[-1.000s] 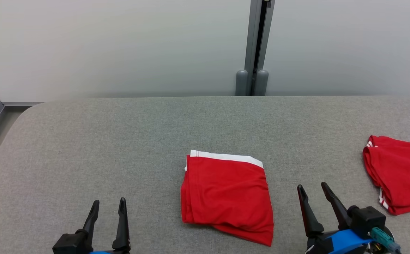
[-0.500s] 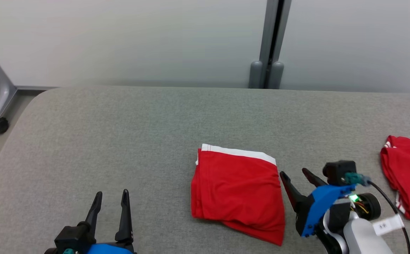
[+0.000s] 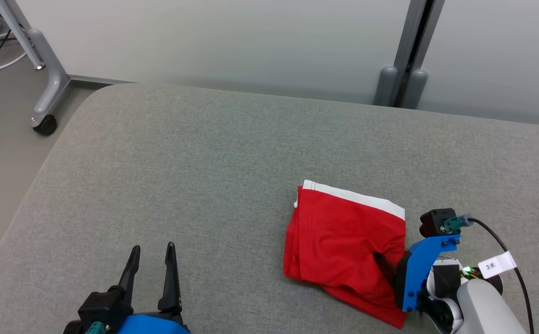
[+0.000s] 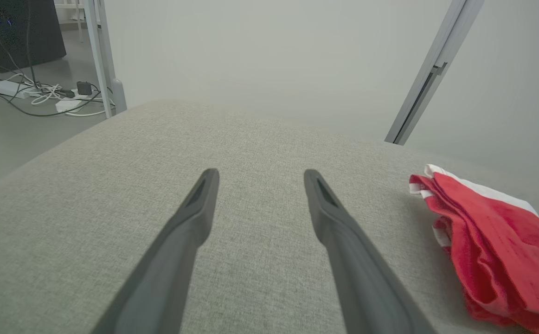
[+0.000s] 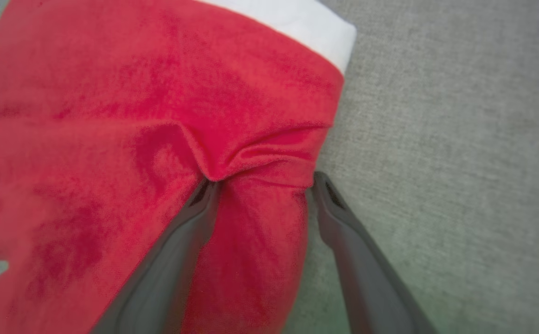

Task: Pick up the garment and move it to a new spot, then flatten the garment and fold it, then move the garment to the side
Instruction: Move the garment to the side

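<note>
My right pincer sits at the lower right of the head view. Its two dark fingers are spread wide and straddle the right edge of the folded red cloth garment with the white waistband. One finger pushes into a bunched wrinkle of the cloth, and the other lies just beside the hem on the grey fabric-covered table. The jaws are not closed on the cloth. The garment lies right of centre, low in the frame. My left pincer hovers at the lower left, fingers apart, well away from the garment.
</note>
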Available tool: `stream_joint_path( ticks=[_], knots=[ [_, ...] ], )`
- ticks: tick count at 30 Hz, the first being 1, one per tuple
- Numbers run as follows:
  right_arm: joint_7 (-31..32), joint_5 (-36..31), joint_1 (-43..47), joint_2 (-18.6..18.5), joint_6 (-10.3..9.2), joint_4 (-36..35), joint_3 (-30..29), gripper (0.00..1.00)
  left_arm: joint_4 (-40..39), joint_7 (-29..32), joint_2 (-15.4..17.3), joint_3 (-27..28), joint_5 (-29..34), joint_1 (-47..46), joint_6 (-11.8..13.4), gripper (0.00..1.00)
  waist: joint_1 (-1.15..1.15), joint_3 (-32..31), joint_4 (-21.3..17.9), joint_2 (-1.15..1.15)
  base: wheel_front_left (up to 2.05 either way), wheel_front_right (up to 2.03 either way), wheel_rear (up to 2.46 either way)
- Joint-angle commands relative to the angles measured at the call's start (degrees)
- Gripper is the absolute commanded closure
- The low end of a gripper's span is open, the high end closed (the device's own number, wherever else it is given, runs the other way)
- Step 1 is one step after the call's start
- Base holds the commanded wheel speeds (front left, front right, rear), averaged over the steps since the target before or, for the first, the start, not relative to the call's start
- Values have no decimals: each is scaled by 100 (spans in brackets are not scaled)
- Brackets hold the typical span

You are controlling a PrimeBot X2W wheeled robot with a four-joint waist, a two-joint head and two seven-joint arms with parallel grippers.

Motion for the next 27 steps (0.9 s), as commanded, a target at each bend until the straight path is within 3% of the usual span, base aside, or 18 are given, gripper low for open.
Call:
stream_joint_path(
  ticks=[1, 2, 3, 4, 6, 12, 27],
  knots=[
    [86, 89, -63, -7, 1, 96, 8, 1, 13, -14, -11, 16, 41, -109, -26, 0, -1, 51, 78, 0, 0, 0, 0],
    [99, 135, -68, -7, 1, 142, 7, 17, 18, -14, -21, 26, 61, -109, -35, 0, -1, 57, 94, 0, 0, 0, 0],
    [99, 157, -76, -6, 1, 177, 9, 51, 21, -14, -31, 36, 76, -113, -52, 0, -1, 62, 107, 0, 0, 0, 0],
    [52, 184, -97, -5, 1, 193, 9, 60, 25, -14, -37, 45, 91, -120, -60, 0, -1, 70, 114, 0, 0, 0, 0],
    [-95, 149, -158, -5, 1, 183, 7, 100, 23, -14, -19, 16, 171, -143, -64, 0, -1, 91, 96, 0, 0, 0, 0],
    [-458, -91, -378, -26, 0, 91, 43, 100, -31, -14, -42, -43, 295, -190, -114, 0, -1, 208, -267, 0, 0, 0, 0],
    [-738, -307, -326, -553, 1, -1055, 231, 100, -237, 22, 191, -57, 562, -569, -116, 0, -1, 881, -2724, 0, 0, 0, 0]
  ],
)
